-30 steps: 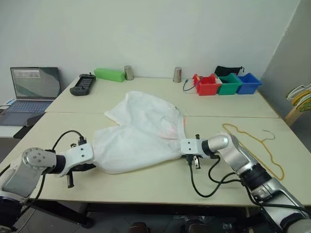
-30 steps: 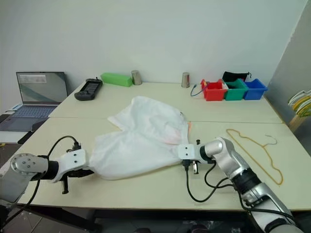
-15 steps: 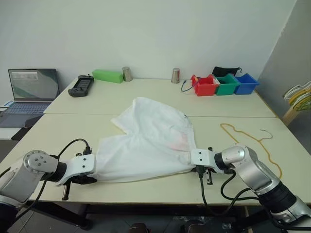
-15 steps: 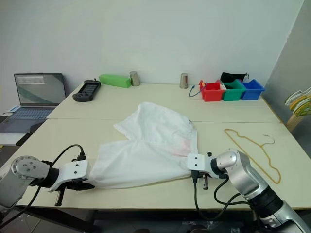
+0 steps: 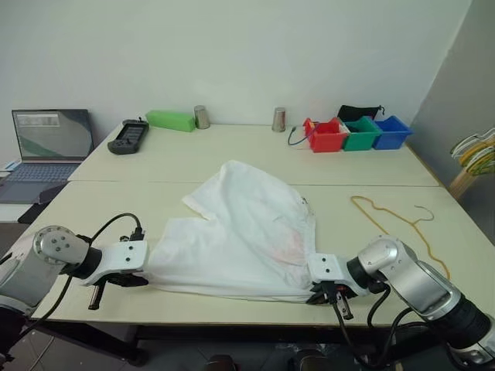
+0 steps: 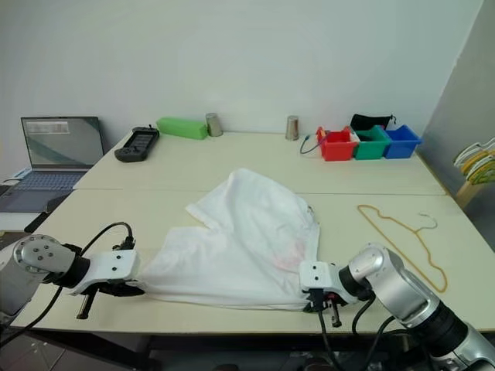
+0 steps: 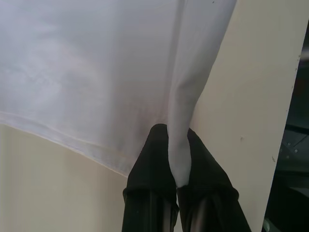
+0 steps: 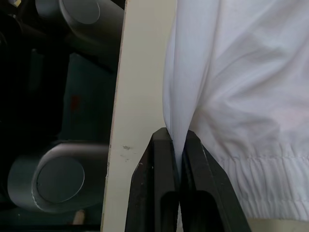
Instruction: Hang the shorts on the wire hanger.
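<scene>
White thin fabric, the shorts (image 5: 247,232) lie spread on the pale worktop (image 5: 255,154) with their near hem drawn to its front edge, and the faint pink-red mark faces up towards the right side of the cloth. Taking the shorts as the landmark: the left pincer (image 7: 177,166) is at their near left corner, its two black fingers closed on a fold of the cloth, and the right pincer (image 8: 177,145) is at their near right corner, clamped likewise on a gathered pleat just beside the elastic band. The yellowish-tan wire hanger (image 5: 402,232) lies flat on the worktop well to the right of the shorts, apart from them, hook turned away from the cloth. The red, green and blue bins (image 5: 360,133) stand far behind the shorts to the right; a laptop (image 5: 46,143) sits far to their left. The step in hand looks like holding and positioning the garment by two corners; nothing is on the hanger yet. Next both pincers would open and let go of the shorts, leaving them lying at the front of the worktop.
</scene>
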